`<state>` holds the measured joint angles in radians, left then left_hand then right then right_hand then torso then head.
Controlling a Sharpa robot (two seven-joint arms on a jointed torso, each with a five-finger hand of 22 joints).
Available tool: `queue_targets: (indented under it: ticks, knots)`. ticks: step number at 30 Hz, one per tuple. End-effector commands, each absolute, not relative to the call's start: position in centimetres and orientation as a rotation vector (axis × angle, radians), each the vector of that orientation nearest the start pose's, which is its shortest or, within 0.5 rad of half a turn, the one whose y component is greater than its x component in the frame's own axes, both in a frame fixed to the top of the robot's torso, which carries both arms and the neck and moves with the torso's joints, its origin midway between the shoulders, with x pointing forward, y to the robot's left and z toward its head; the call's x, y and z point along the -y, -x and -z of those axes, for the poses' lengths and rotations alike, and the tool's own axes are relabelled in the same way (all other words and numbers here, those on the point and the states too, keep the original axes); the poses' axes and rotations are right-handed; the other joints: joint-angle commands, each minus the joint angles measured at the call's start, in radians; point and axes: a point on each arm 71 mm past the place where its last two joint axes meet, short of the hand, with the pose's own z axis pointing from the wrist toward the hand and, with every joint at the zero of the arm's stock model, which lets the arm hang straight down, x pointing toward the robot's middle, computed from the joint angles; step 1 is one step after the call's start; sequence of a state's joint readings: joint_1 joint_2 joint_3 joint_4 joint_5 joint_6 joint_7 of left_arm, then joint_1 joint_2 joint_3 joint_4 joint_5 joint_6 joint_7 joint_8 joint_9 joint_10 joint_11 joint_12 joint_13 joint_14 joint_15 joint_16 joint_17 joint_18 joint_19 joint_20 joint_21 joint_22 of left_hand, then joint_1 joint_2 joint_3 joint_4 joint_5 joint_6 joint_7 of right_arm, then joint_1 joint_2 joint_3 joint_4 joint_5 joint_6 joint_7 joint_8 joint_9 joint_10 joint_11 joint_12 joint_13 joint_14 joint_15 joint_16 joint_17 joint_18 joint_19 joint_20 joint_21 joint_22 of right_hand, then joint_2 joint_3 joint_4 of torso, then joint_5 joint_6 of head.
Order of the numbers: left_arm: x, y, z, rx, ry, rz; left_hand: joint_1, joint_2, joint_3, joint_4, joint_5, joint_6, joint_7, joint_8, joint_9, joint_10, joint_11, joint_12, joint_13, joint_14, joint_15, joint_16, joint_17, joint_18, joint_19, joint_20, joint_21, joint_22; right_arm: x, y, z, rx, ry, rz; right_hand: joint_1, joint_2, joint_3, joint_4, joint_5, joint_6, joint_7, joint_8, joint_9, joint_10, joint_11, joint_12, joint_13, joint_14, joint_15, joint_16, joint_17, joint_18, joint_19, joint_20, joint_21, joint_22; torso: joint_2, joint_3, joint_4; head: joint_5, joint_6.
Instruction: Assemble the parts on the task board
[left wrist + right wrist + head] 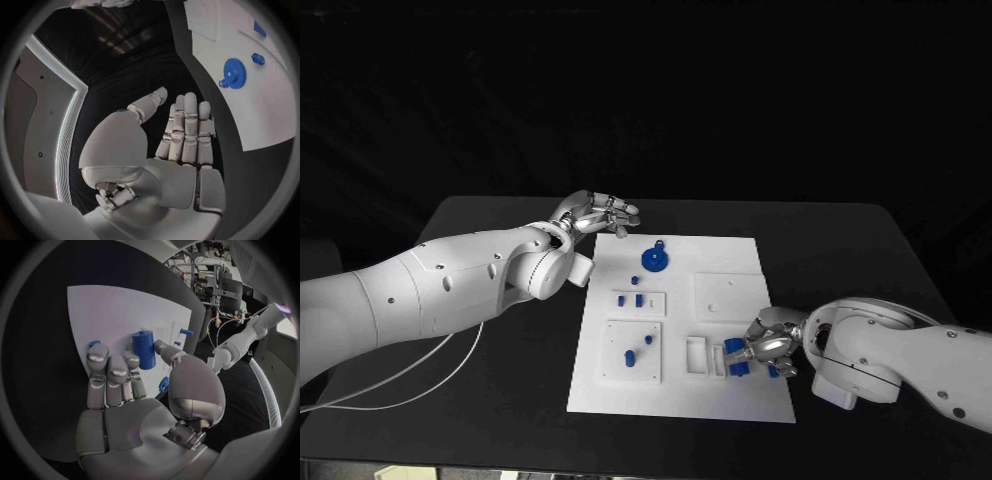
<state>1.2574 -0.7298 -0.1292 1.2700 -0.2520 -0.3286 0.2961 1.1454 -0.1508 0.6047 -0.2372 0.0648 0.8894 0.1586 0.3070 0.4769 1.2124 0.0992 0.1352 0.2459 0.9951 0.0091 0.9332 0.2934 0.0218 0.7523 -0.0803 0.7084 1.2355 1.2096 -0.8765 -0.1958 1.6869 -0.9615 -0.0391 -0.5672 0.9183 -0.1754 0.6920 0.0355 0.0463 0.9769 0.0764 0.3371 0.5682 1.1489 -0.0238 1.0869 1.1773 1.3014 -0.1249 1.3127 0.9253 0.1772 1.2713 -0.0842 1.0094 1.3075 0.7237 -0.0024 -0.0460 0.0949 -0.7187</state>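
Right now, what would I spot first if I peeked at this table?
Probably the white task board in the middle of the black table, dotted with small blue parts. The big blue gear near its far end stands out. At the near end, the right hand reaches over a blue cylinder, while the left hand hovers by the far corner, holding nothing.

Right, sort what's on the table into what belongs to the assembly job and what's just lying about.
Job: task board; blue gear; blue cylinder pinched by the right hand; small blue parts; left hand, open.

Lying about: white cable.
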Motion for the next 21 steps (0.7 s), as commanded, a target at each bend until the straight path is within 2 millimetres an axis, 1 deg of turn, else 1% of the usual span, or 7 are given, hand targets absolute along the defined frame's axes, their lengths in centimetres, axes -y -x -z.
queue_targets:
  ticks: [1,5,9,13,16,20,21]
  knots:
    - [-22.5,-53.3,19.5,-1.537,0.871,1.265,-0.007,-0.002,-0.004,0.002,-0.003,-0.008,0.0,0.003,0.0,-0.003,0.001,-0.005,0.002,0.003,0.007,-0.005,0.001,0.003,-0.002,-0.003,-0.006,0.001,19.5,-41.6,25.6,-2.418,-0.339,-0.478,-0.012,0.021,0.012,-0.006,0.003,0.027,0.009,0.005,0.002,0.008,-0.003,-0.005,-0.002,-0.001,-0.007,-0.005,0.002,0.085,0.0,0.009,0.006,0.021,0.0,-0.0004,-0.0004,0.0,0.0]
    - [-22.5,-53.3,19.5,-1.536,0.871,1.265,-0.007,-0.002,-0.004,0.002,-0.003,-0.008,0.0,0.003,0.0,-0.003,0.001,-0.005,0.002,0.003,0.007,-0.005,0.001,0.003,-0.002,-0.003,-0.006,0.001,19.3,-41.5,24.8,-2.42,-0.367,-0.513,-0.035,0.016,0.017,-0.012,0.003,0.035,0.007,0.001,-0.002,0.013,-0.004,-0.007,-0.003,0.0,-0.009,-0.006,0.002,0.085,0.0,0.012,0.01,0.02,0.0,-0.0001,-0.0003,0.0,0.0]
    - [-22.5,-53.3,19.5,-1.537,0.871,1.265,-0.007,-0.002,-0.004,0.001,-0.003,-0.008,0.0,0.003,0.0,-0.003,0.001,-0.005,0.002,0.003,0.007,-0.005,0.002,0.003,-0.002,-0.003,-0.007,0.001,18.7,-41.2,24.4,-2.44,-0.398,-0.548,-0.052,0.01,0.018,-0.016,0.003,0.041,0.006,-0.001,-0.005,0.017,-0.005,-0.009,-0.004,0.001,-0.01,-0.006,0.003,0.085,0.0,0.012,0.013,0.019,0.0,-0.0002,0.0008,0.0,0.0]
    - [-22.5,-53.3,19.5,-1.537,0.872,1.263,-0.007,-0.002,-0.004,0.001,-0.003,-0.008,0.0,0.004,0.0,-0.003,0.001,-0.005,0.002,0.003,0.007,-0.006,0.002,0.003,-0.002,-0.003,-0.007,0.002,18.1,-41.0,24.4,-2.464,-0.385,-0.565,-0.061,0.006,0.018,-0.019,0.003,0.043,0.006,-0.003,-0.007,0.018,-0.006,-0.01,-0.004,0.001,-0.01,-0.007,0.003,0.085,0.0,0.013,0.014,0.019,0.0,-0.0004,0.0009,0.001,-0.002]
    - [-22.4,-53.3,19.5,-1.538,0.871,1.265,-0.007,-0.002,-0.004,0.001,-0.003,-0.008,0.0,0.004,0.0,-0.003,0.001,-0.005,0.002,0.003,0.007,-0.006,0.002,0.003,-0.002,-0.003,-0.007,0.002,17.2,-41.0,24.5,-2.485,-0.361,-0.571,-0.069,0.003,0.018,-0.021,0.003,0.044,0.006,-0.005,-0.008,0.019,-0.006,-0.012,-0.005,0.001,-0.01,-0.007,0.003,0.085,0.0,0.013,0.015,0.018,0.0,-0.0014,-0.0005,0.002,-0.003]
    - [-22.3,-53.3,19.5,-1.539,0.87,1.268,-0.006,-0.002,-0.004,0.001,-0.003,-0.008,0.0,0.004,0.0,-0.003,0.001,-0.005,0.002,0.003,0.007,-0.006,0.002,0.003,-0.002,-0.003,-0.007,0.002,16.1,-41.1,24.7,-2.503,-0.329,-0.579,-0.076,0.001,0.018,-0.021,0.003,0.045,0.006,-0.006,-0.009,0.019,-0.006,-0.013,-0.005,0.002,-0.01,-0.007,0.004,0.085,0.0,0.013,0.016,0.018,0.0,-0.0025,0.0001,0.0,-0.003]
    - [-22.2,-53.3,19.5,-1.54,0.869,1.27,-0.006,-0.002,-0.004,0.001,-0.003,-0.008,0.0,0.004,0.0,-0.003,0.001,-0.005,0.002,0.003,0.007,-0.006,0.002,0.003,-0.002,-0.003,-0.007,0.002,15.9,-41.2,24.7,-2.504,-0.325,-0.579,-0.078,0.001,0.018,-0.021,0.003,0.045,0.006,-0.007,-0.01,0.019,-0.006,-0.013,-0.005,0.002,-0.01,-0.008,0.004,0.085,0.0,0.013,0.016,0.018,0.0,-0.0023,0.0004,0.0,-0.002]
